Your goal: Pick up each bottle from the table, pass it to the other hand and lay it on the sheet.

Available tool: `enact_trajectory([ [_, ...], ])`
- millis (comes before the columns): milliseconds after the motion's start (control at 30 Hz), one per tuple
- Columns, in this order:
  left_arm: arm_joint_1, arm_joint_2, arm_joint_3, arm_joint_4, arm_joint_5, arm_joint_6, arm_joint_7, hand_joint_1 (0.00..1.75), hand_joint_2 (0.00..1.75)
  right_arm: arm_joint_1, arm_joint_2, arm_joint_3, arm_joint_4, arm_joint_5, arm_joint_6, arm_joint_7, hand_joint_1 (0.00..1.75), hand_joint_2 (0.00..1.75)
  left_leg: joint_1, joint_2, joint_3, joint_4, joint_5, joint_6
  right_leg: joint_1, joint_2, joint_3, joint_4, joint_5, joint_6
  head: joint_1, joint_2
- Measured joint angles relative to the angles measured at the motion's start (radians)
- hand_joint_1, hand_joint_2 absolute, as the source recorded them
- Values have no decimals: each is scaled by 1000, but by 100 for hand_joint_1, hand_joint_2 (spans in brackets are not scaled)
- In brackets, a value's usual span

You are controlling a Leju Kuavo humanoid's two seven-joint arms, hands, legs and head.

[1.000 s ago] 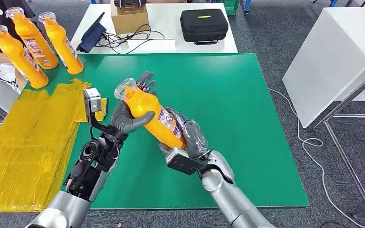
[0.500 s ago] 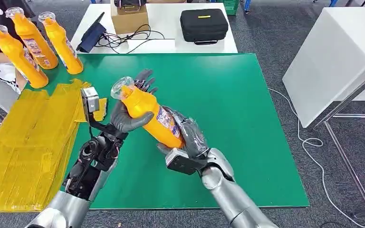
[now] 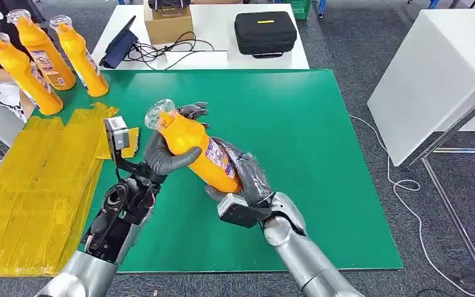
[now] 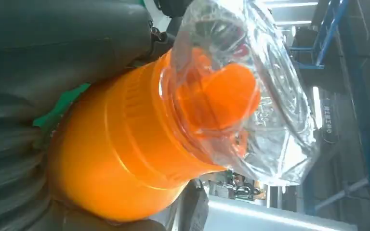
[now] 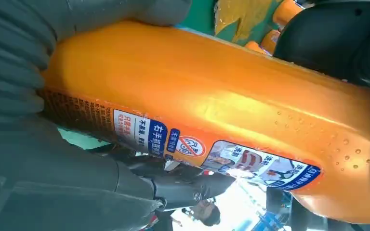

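Above the green bench (image 3: pixel 321 142), I note both left hand (image 3: pixel 164 151) and right hand (image 3: pixel 247 179) holding the orange bottle (image 3: pixel 198 151); yellow sheet (image 3: pixel 31 185) bare, three bottles (image 3: pixel 43 59) remaining.

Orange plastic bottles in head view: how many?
4. One orange plastic bottle with a clear cap held over the green table by left hand and right hand. Three upright at far left, beside the yellow sheet.

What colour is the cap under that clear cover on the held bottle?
Orange cap, matching the orange plastic bottle; clearest in the left wrist view.
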Motion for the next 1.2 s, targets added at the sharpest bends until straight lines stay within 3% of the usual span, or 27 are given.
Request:
enact_trajectory([
  [633,36,2,3,-79,-13,5,-14,175,175,0,0,-1,-17,-8,-10,15,175,175,0,0,0,0,0,0,0,0,0,0,0,0,0,0],
  [667,39,2,4,-79,-13,5,-20,175,175,1,0,-2,-17,-8,-12,15,49,175,0,0,0,0,0,0,0,0,0,0,0,0,0,0],
  [900,59,2,7,-84,-21,15,-42,175,175,11,-2,-20,-26,-21,-37,24,49,175,0,0,0,0,0,0,0,0,0,0,0,0,0,0],
  [933,60,2,7,-84,-21,16,-42,175,175,11,-3,-22,-26,-21,-37,24,0,175,0,0,0,0,0,0,0,0,0,0,0,0,0,0],
  [1067,63,3,7,-87,-26,18,-42,175,175,14,-3,-25,-28,-24,-39,26,0,175,0,0,0,0,0,0,0,0,0,0,0,0,0,0],
  [1200,69,3,19,-95,-104,111,-45,175,175,38,-9,-45,-62,-47,-48,51,0,175,0,0,0,0,0,0,0,0,0,0,0,0,0,0],
])
